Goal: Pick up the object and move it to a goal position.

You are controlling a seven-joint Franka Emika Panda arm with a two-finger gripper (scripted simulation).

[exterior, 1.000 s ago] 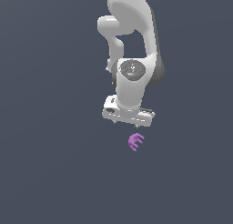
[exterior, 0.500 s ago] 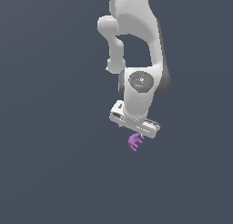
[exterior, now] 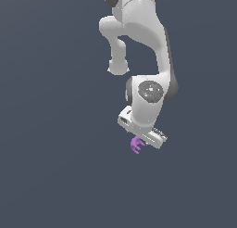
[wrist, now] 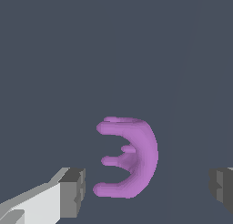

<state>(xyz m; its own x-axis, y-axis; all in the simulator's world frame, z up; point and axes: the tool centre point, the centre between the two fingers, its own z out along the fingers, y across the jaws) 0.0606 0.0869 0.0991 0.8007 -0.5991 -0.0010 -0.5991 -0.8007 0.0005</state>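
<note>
The purple claw-like object [exterior: 136, 144] lies on the dark grey floor, just below the white arm's hand. In the wrist view the object [wrist: 132, 157] shows large, a curved back with several short prongs. My gripper [wrist: 148, 191] is open, its two grey fingertips [wrist: 73, 193] standing apart on either side of the object, not touching it. In the exterior view the gripper [exterior: 144, 140] is low over the object and partly covers it; the fingers themselves are hidden behind the hand.
The floor [exterior: 55, 176] is a plain dark grey surface with no other objects in view. The white arm [exterior: 139, 46] rises from the gripper toward the top of the exterior view. No goal marker shows.
The arm has come down and moved toward the exterior view's right, so the hand now sits right over the purple object. The object has not moved.
</note>
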